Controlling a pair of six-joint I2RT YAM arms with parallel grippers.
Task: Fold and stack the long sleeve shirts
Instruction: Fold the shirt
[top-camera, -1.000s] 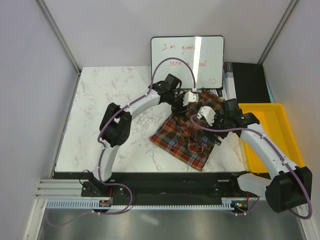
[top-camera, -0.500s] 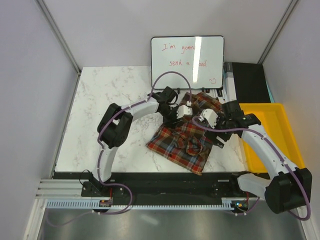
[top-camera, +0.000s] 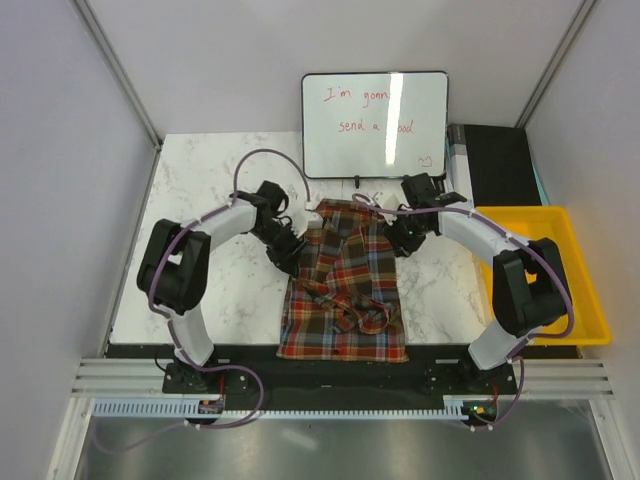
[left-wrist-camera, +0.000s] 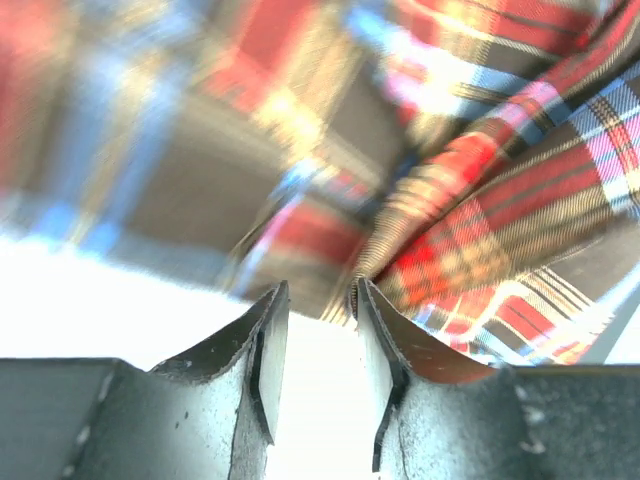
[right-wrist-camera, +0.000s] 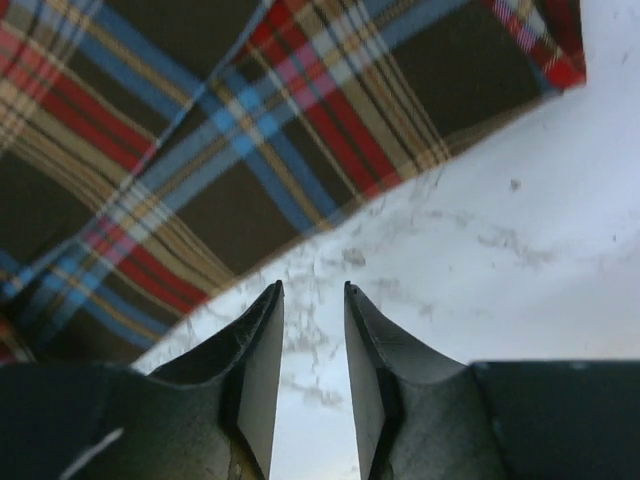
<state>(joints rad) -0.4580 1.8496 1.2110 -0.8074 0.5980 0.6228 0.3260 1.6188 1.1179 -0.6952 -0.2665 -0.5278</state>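
Marble desk (top-camera: 200, 200) has one plaid shirt (top-camera: 345, 290) spread flat in the middle, hem at the near edge. Looks like the laying-out step, and next is grabbing a side to fold. Only the wrist cams show that the left gripper (left-wrist-camera: 320, 285) and right gripper (right-wrist-camera: 313, 286) have their jaws slightly spread at the shirt's edges, pinching nothing.

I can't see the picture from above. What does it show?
A plaid shirt lies spread out on a white marble table. The left gripper is at its left edge, the right gripper at its right edge. A yellow bin sits on the right.
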